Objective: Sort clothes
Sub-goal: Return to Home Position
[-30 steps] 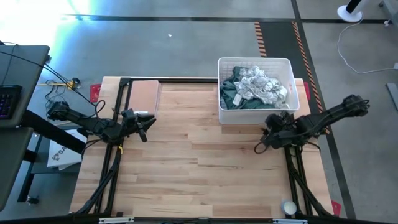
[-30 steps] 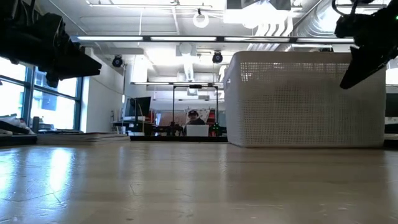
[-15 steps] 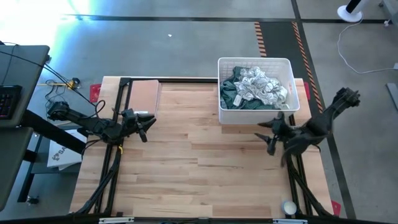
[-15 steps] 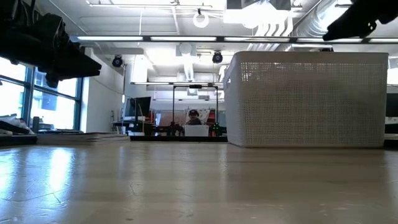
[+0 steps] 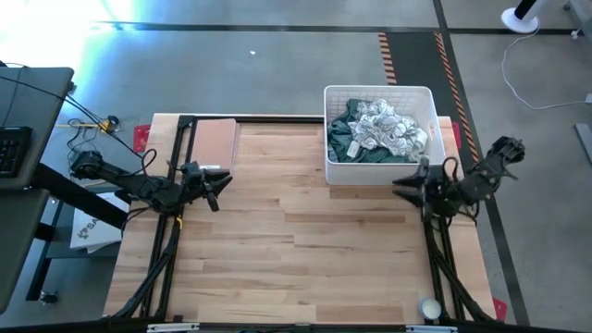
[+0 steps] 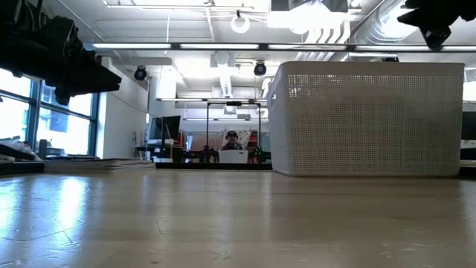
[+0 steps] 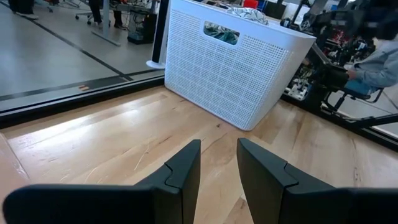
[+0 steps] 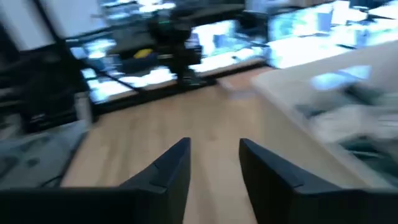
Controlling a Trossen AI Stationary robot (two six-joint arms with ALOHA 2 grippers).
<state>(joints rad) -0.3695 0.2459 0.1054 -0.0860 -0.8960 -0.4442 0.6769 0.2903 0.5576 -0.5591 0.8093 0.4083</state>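
**Right arm pulling back; sorting looked finished**

Over the last 1 s the right gripper (image 5: 407,186) rose from beside the front wall of the basket (image 5: 379,90) and drew back toward the right edge of the table (image 5: 296,240), its arm folding up. Its jaws stood parted, holding nothing. The left gripper (image 5: 213,190) had not moved at the left side, jaws slightly apart and empty. The clothes (image 5: 384,129) lay heaped in the basket. Judgement: sorting was done, and only parking the right arm remained.

Open table, one obstacle in the far right corner

The table (image 5: 296,250) is free across its middle; the white basket (image 5: 370,174) full of clothes (image 5: 384,129) blocks the corner, with the right tool (image 5: 400,186) just beside it.
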